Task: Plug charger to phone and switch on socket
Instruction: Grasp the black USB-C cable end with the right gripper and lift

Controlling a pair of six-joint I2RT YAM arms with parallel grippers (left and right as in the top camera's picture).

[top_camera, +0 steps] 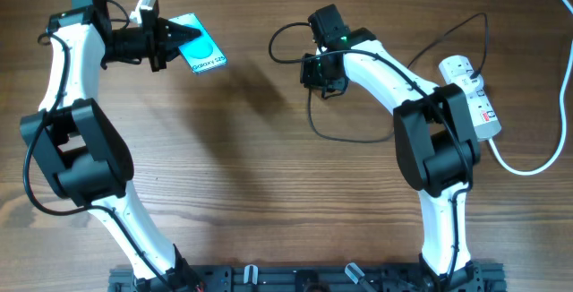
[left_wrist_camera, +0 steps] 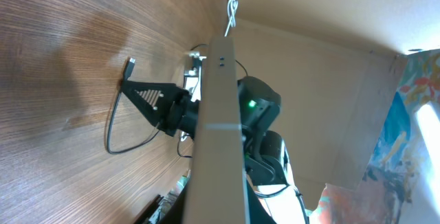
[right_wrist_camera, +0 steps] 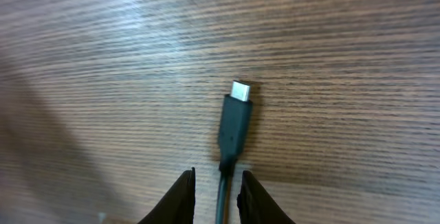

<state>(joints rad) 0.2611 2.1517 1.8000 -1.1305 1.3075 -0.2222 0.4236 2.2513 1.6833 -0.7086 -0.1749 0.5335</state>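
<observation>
Table (top_camera: 251,149): brown wood-grain top, matte, lying under the left gripper (top_camera: 182,39) and the right gripper (top_camera: 320,77); soft shadows near each. Wall (left_wrist_camera: 330,73): plain cream, beyond the right gripper. Picture (left_wrist_camera: 412,114): colourful, on that wall, with a bright lit patch.

Table (top_camera: 251,149): brown wood-grain top. Socket (top_camera: 472,95) lies flat near right edge, red switches up. Thick white cord (top_camera: 537,168) leaves its near end and curves along right side. Black charger cable (top_camera: 345,138) loops on surface at centre, then runs toward socket.
</observation>
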